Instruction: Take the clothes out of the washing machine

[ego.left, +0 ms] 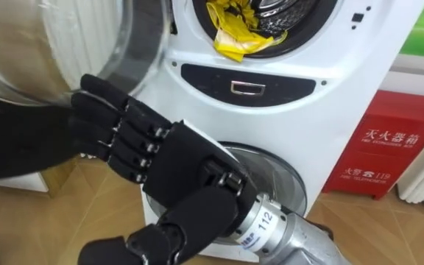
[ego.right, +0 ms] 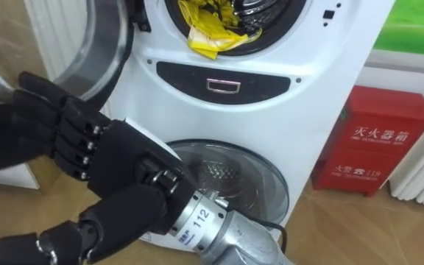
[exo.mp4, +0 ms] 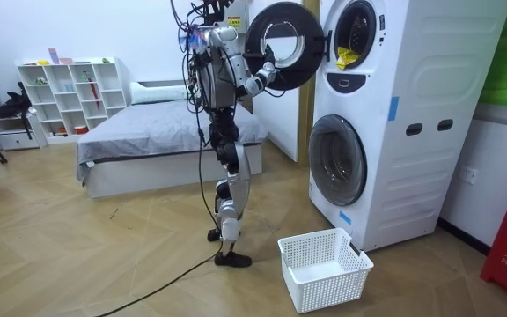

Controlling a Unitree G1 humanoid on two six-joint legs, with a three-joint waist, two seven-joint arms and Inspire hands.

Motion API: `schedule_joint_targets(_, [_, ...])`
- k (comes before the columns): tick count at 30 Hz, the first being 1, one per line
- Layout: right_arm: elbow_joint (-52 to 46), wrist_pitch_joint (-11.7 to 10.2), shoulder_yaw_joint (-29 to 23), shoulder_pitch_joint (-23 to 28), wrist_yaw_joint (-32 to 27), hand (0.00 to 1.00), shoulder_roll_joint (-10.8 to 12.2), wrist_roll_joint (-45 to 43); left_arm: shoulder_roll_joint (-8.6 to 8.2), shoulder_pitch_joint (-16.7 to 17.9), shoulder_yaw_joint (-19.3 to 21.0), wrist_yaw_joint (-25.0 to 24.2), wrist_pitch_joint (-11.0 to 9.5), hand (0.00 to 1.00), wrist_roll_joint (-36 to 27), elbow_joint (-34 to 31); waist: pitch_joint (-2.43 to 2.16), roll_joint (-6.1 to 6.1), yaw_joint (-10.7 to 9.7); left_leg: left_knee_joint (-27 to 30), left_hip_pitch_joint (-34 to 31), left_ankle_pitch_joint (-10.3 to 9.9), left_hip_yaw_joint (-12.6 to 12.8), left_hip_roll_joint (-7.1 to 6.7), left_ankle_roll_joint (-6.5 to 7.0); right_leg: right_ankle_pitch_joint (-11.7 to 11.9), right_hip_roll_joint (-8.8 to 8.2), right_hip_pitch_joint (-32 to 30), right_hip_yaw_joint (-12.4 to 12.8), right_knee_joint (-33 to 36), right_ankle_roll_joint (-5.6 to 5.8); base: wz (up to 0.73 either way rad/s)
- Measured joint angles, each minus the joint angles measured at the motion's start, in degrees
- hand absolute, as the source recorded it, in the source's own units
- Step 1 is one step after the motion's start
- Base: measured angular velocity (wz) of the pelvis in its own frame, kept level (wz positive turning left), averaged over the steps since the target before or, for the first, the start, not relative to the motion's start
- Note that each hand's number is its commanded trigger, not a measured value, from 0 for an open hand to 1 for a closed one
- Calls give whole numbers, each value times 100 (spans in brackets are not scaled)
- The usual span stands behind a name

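While right hand [ego.left: 179, 165] hovers below yellow cloth [ego.left: 235, 35], room view shows basket [exo.mp4: 328, 286].

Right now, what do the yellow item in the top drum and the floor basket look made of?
Yellow item: thin, glossy fabric or plastic-like sheet, judging by sharp crumples and sheen; can't tell which. Basket: white rigid plastic, matte, with moulded lattice walls.

A cloth [ego.left: 238, 33] lies in the upper opening of the washing machine [exo.mp4: 412, 132], its door [exo.mp4: 282, 44] open leftward. A basket [exo.mp4: 324, 269] sits on the floor [exo.mp4: 104, 255] before it, a box [ego.left: 392, 147] right of it.
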Motion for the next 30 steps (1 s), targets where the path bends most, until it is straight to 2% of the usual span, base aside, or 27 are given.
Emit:
schedule_joint_targets(7, [-220, 17, -457, 0, -232, 0, 15, -101, -30, 88, 18, 1, -5, 0, 45, 14, 14, 29, -61, 2, -26, -4, -5, -11, 6, -9, 26, -4, -25, -14, 14, 1])
schedule_joint_targets(9, [-440, 17, -689, -6, -442, 0, 10, -165, -33, 147, 132, 4, -5, 0, 36, 13, 9, 66, -174, 3, -24, -3, -1, -11, 6, -9, 25, -2, -27, -12, 14, 2])
schedule_joint_targets(12, [-594, -10, -1015, -3, -657, 0, -110, -142, -44, 210, 358, 23, -28, 0, 35, 119, 12, 119, -304, -1, -1, -3, -1, -8, 7, -8, 25, 12, -15, -9, 14, 0])
schedule_joint_targets(17, [-660, -50, -1467, -3, -835, 0, -377, -112, -43, 251, 473, 39, -69, 0, 9, 133, 13, 173, -491, -6, 5, -3, 3, -5, 7, -8, 25, 14, -9, -5, 14, 0])
schedule_joint_targets(21, [-660, -60, -1623, -3, -886, 0, -474, -142, -43, 247, 502, 39, -148, 0, -2, 128, 1, 163, -577, 0, 18, -3, 21, -4, 7, -7, -4, 18, 7, -4, 13, -2])
schedule_joint_targets(22, [-660, -62, -1640, -3, -886, 0, -479, -149, -43, 248, 509, 39, -153, 0, -1, 128, -15, 139, -589, 1, 23, -2, 23, -5, 7, -7, -4, 23, 8, -2, 13, 0])
schedule_joint_targets(26, [-658, -71, -1682, -1, -897, 0, -508, -177, -41, 316, 567, 39, -147, 0, 9, 136, -12, 135, -623, -5, 137, -2, 74, -5, 7, -8, 6, 113, 56, -9, 14, -5])
schedule_joint_targets(30, [-642, -96, -1682, 3, -920, 0, -480, -602, -56, 350, 564, 13, -142, 0, 9, 170, -12, 128, -630, -8, 150, -3, 97, -3, 8, -7, 32, 112, 80, -10, 15, -3])
